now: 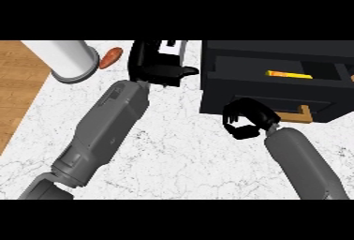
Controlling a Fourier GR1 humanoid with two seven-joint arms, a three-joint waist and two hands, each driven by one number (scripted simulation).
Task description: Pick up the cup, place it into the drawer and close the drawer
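The black drawer unit (pixel 228 51) stands at the right of the counter with its drawer (pixel 256 101) pulled out. Inside the drawer lies a yellow-orange thing (pixel 289 74), only a strip of it showing; I cannot tell whether it is the cup. My right hand (pixel 245 121) is against the drawer's front panel, just left of the gold handle (pixel 301 114), its fingers curled with nothing between them. My left hand (pixel 158 65) rests open at the top middle, fingers up, left of the unit.
A tall white cylinder with a grey rim (pixel 66 58) lies at the top left by the counter's edge. A small orange-brown object (pixel 110 57) is beside it. Wooden floor (pixel 17 89) shows beyond the counter's left edge.
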